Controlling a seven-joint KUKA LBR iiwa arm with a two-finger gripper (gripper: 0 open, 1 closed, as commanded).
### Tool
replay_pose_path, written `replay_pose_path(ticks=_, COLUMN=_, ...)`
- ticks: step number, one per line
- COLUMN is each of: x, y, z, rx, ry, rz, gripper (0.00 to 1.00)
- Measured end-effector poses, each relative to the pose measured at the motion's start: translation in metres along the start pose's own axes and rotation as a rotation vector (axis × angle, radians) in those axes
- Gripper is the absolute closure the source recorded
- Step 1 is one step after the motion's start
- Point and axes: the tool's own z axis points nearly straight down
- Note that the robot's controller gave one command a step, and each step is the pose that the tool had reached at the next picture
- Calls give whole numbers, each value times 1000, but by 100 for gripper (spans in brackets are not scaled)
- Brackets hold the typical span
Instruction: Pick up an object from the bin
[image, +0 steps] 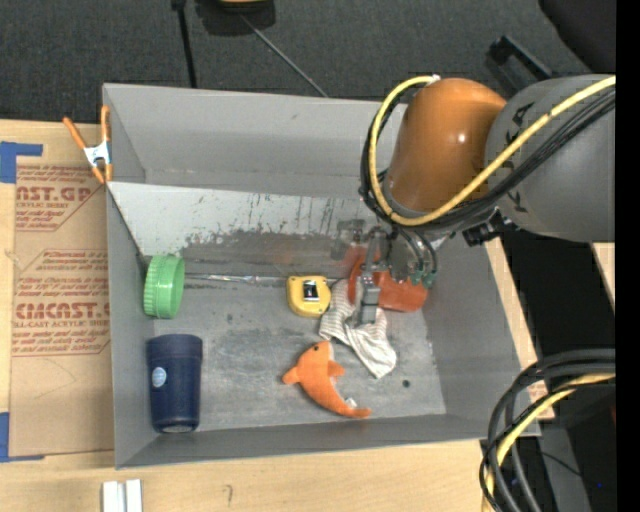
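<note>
My gripper (369, 288) hangs low in the right middle of the bin, under the arm's orange dome. Right below it lies a crumpled white and grey cloth (366, 345), whose upper edge reaches up to the gripper. A red flat thing (403, 296) sits just to the gripper's right, partly hidden by it. A yellow tape measure (308, 295) lies a short way to the left. An orange toy fish (322, 379) rests in front of the cloth.
A green round lid (163, 287) stands against the left wall, and a dark blue cup (175, 382) lies in the front left corner. The arm and its cables cover the bin's back right part.
</note>
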Motion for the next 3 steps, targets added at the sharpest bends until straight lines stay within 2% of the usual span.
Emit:
replay_pose_path(ticks=1, x=36, y=-28, z=73, rx=-1, ry=-2, rz=94, gripper=0)
replay_pose_path(ticks=2, x=82, y=-6, z=65, rx=1, ry=9, rz=69, gripper=0)
replay_pose_path(ticks=3, x=50, y=-71, z=94, rx=-1, ry=2, rz=194, gripper=0)
